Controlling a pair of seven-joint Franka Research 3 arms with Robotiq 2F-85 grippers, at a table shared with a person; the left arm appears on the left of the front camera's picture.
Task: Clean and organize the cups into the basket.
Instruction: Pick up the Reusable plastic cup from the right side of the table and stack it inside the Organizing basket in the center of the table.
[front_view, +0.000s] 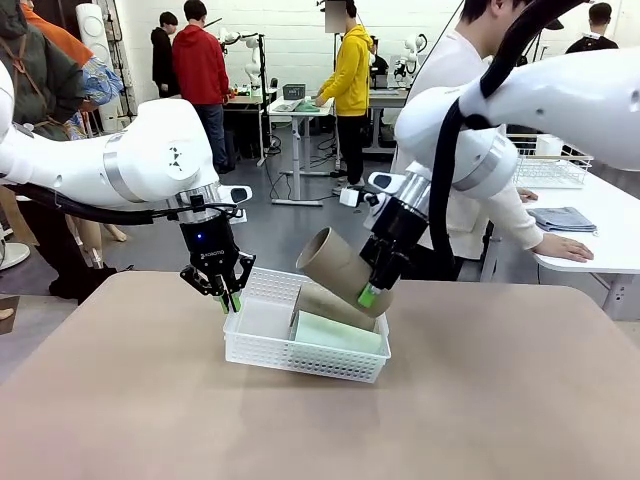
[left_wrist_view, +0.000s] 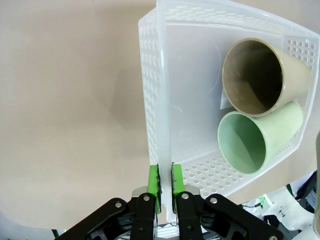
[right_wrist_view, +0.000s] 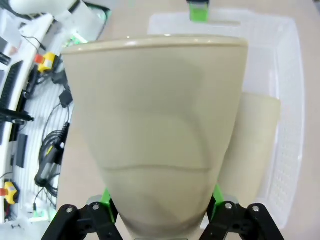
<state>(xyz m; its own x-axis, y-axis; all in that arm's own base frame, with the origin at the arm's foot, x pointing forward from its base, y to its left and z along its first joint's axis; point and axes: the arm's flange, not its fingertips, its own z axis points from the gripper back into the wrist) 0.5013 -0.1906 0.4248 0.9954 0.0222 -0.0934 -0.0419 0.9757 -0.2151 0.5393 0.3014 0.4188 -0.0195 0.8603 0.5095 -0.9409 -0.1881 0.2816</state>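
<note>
Front view: the left gripper holds the white lattice basket at one end, likely to receive the brown cup carried above by the right gripper. Left wrist view: its fingers are pinched on the basket wall; a second brown cup and the mint cup lie inside. Right wrist view: fingers clamp the cup's narrow end.

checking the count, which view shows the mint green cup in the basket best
The left wrist view: the mint green cup lies on its side, mouth open to the camera. The front view shows just its side; in the right wrist view the held brown cup blocks it.
</note>
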